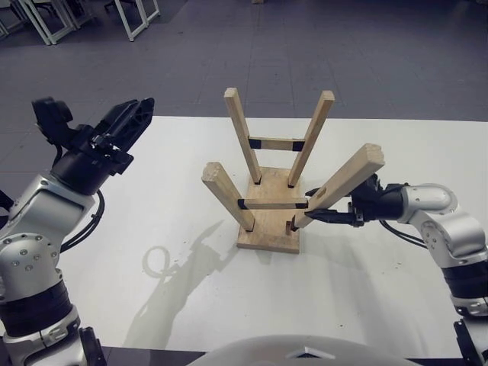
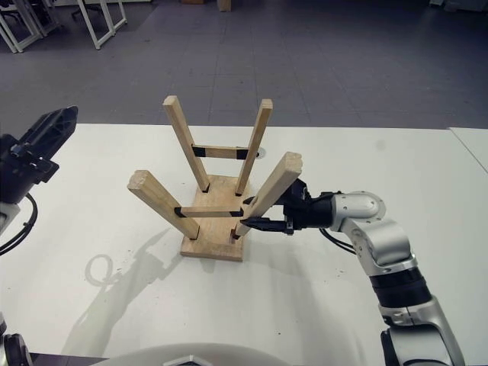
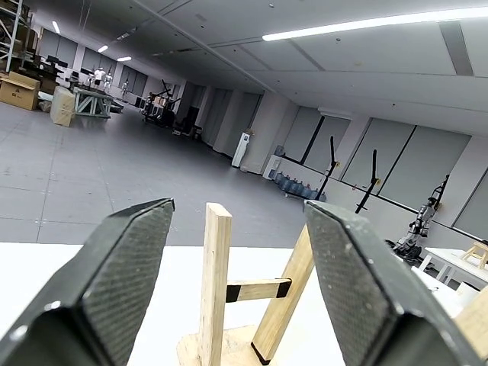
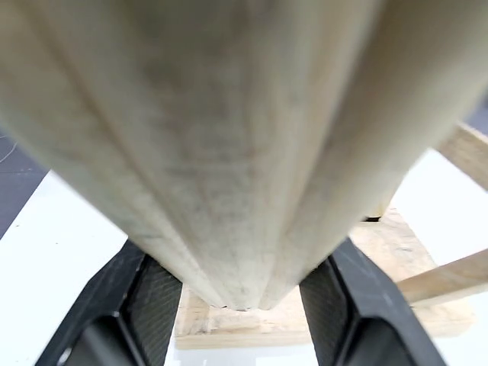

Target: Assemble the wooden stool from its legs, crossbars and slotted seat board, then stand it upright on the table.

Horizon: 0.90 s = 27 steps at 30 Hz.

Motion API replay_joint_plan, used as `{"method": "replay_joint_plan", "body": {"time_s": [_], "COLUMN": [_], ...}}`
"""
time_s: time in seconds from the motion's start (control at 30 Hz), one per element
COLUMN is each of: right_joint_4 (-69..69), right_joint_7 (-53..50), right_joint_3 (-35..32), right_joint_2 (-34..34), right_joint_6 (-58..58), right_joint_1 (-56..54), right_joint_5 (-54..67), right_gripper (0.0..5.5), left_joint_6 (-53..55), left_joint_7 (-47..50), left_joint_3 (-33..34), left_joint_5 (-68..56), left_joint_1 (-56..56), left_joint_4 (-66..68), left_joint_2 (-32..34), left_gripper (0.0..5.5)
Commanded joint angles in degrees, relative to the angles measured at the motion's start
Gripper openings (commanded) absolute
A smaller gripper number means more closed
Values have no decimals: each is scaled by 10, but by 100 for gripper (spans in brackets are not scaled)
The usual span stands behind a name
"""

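The stool (image 1: 271, 203) looks light, stiff, likely loose-jointed; right hand (image 1: 311, 217) clasps the centre-right leg (image 1: 347, 179) low, left hand (image 1: 136, 126) gapes empty upper left.

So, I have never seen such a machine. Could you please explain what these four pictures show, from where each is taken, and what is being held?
This is a humanoid robot with two arms; each ends in a two-finger gripper. Two pictures come from cameras in its head, looking down at a white table. The other two come from its wrists. On the table a wooden stool stands upside down: the seat board lies flat, four legs point up, with two crossbars, but the near right leg is not yet fitted in place. The right gripper is closed around the near right leg, low down. The left gripper is open, raised at the left, holding nothing.
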Motion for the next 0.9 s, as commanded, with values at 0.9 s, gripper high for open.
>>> {"method": "replay_joint_plan", "body": {"time_s": [0.9], "right_joint_4": [199], "right_joint_7": [36], "right_joint_3": [53], "right_joint_2": [69], "right_joint_6": [-113], "right_joint_1": [-26], "right_joint_5": [-100], "right_gripper": [203], "left_joint_6": [8], "left_joint_7": [33], "left_joint_3": [-40], "left_joint_5": [0], "left_joint_1": [27], "left_joint_4": [-56], "left_joint_2": [-29], "left_gripper": [313]}}
